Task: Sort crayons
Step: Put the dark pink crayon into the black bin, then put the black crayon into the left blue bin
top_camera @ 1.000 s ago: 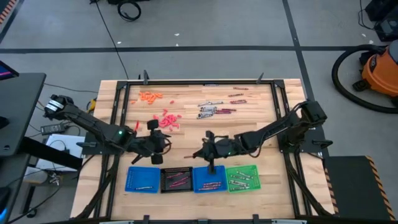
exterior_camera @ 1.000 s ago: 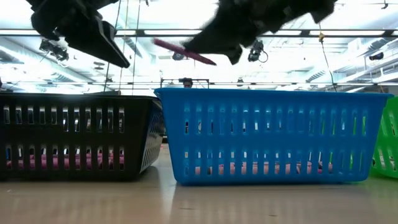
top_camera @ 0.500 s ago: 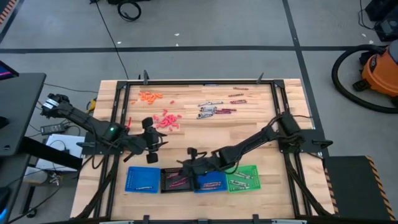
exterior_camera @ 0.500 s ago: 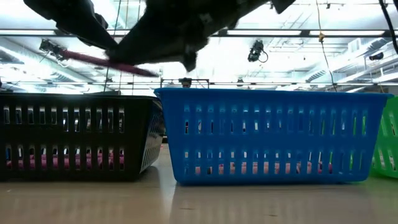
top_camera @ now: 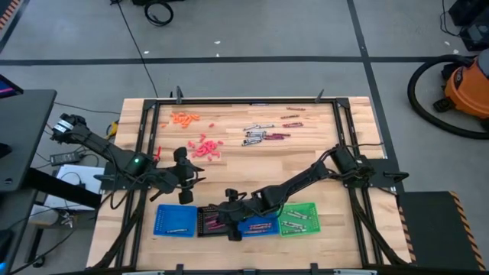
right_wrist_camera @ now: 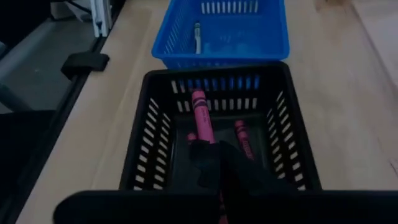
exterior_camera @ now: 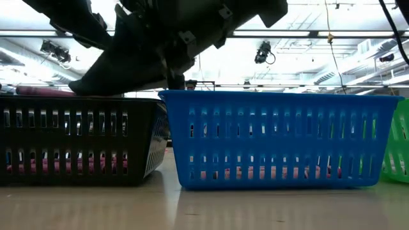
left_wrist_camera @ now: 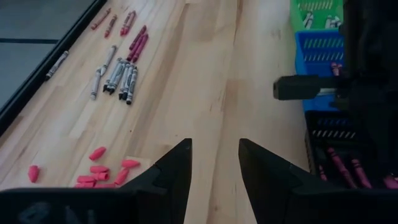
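Over the black tray [top_camera: 216, 222], the right gripper [right_wrist_camera: 214, 163] hovers clamped on a magenta crayon [right_wrist_camera: 200, 116], more magenta crayons [right_wrist_camera: 242, 138] beneath. 2 blue trays [top_camera: 175, 220] and 1 green tray [top_camera: 299, 218] alongside. Left gripper [left_wrist_camera: 213, 163] waits part-open, empty, above the wooden table [top_camera: 298, 156]; grey crayons [left_wrist_camera: 116, 76] lie loose.

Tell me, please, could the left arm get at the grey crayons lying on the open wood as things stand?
Probably yes: the left pincer stands open and empty, and only bare table lies between it and the grey crayons.

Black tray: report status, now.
Right gripper shut on magenta crayon, over black tray. Left gripper open, empty, above bare table. Nothing blocking.
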Controlling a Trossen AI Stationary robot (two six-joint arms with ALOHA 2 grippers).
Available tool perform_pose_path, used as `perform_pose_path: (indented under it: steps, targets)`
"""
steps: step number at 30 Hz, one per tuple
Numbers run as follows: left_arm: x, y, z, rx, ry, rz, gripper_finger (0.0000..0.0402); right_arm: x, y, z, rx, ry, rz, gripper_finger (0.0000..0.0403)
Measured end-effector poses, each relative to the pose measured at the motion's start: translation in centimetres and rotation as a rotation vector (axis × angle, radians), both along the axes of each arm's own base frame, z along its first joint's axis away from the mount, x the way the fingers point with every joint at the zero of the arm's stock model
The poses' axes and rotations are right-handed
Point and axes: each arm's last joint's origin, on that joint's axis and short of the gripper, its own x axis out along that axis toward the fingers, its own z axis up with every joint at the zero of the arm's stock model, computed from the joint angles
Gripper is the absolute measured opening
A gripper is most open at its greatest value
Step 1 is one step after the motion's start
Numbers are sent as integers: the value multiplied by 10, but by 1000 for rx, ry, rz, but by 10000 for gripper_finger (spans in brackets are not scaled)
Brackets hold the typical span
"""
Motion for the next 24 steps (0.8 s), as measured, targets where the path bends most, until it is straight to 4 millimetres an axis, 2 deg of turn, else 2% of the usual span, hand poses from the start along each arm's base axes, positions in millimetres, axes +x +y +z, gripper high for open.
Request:
perform_pose_path:
  steps: [15, 17, 20, 24]
  targets:
    - [0, 0, 0, -5, -6, 1, 144, 0, 0, -1, 1, -2, 1, 85]
    - [0, 0, 0, -5, -6, 1, 144, -1, -1, 5, -2, -6, 2, 87]
    - [0, 0, 0, -4, -6, 2, 144, -5, -7, 26, -31, -25, -3, 87]
    - [0, 0, 0, -6, -6, 3, 144, -16, -21, 44, -181, 35, -86, 87]
